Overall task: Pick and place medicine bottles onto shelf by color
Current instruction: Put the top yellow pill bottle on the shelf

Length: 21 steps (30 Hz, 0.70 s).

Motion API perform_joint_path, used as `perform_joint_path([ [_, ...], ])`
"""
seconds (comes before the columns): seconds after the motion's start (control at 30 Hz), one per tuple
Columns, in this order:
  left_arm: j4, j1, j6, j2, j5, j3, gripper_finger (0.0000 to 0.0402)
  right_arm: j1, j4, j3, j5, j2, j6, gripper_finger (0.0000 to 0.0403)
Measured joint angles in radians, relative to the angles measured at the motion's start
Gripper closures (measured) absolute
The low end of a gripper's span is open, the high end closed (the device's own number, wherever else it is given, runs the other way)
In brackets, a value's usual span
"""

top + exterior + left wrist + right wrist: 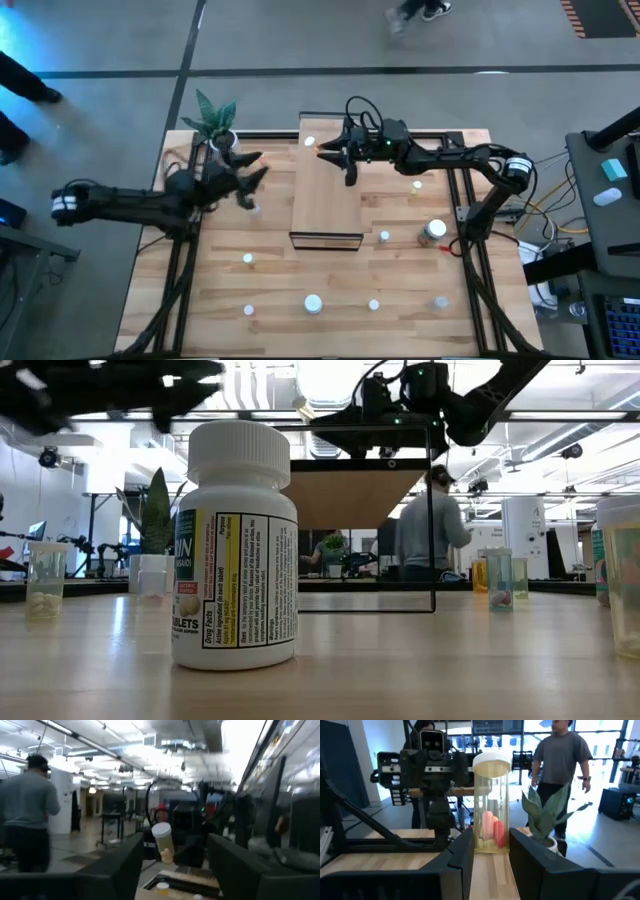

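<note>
Reference landmark: the shelf (pixel 326 196), standing at the centre-rear of the counter (pixel 330 280). Left of the shelf, near the potted plant (pixel 216 118), the left hand (pixel 250 178) is raised above the counter with its fingers (pixel 115 870) spread and nothing between them. Over the shelf's rear end, the right hand (pixel 325 152) is closed on a clear bottle (pixel 491 802) with a white cap and pink tablets; the bottle stands upright between the fingers (pixel 457 857), its base at or just above the shelf top, and contact cannot be confirmed. No other bottle stands on the shelf top. The remaining bottles stand scattered on the counter in front of and to the right of the shelf, including a wider jar (pixel 435 231) to its right. Hazards: releasing before the base is seated is likely to tip the tall, narrow bottle. Sideways motion on retreat may strike the placed bottle and push it off the shelf edge. The left hand's next move may brush the plant leaves.
</note>
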Motion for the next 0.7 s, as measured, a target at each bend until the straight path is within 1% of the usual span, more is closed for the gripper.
perform_joint_path([
  [0.1, -0.024, 0.02, 0.023, 0.119, 0.007, 0.104, 0.0178, 0.015, 0.011, 0.006, 0.0, 0.0, -0.013, 0.0305],
  [0.17, -0.008, 0.039, 0.023, 0.177, 0.037, 0.172, 0.0176, 0.025, 0.016, 0.008, 0.0, 0.0, -0.027, 0.0305],
  [0.27, -0.003, 0.066, 0.019, 0.246, 0.066, 0.239, 0.0176, 0.034, 0.031, 0.008, -0.001, 0.0, -0.035, 0.0305],
  [0.33, -0.012, 0.086, -0.005, 0.287, 0.124, 0.276, 0.0176, 0.039, 0.039, 0.007, -0.001, 0.0, -0.036, 0.0305],
  [0.43, 0.0, 0.115, -0.072, 0.334, 0.251, 0.331, 0.0176, 0.045, 0.057, 0.006, -0.002, 0.0, -0.037, 0.0305],
  [0.57, -0.004, 0.13, -0.09, 0.391, 0.266, 0.363, 0.0176, 0.05, 0.067, 0.007, -0.038, 0.0, -0.043, 0.0305],
  [0.7, 0.006, 0.136, -0.086, 0.403, 0.275, 0.37, 0.0175, 0.053, 0.084, 0.007, -0.048, -0.002, -0.035, 0.0305],
])
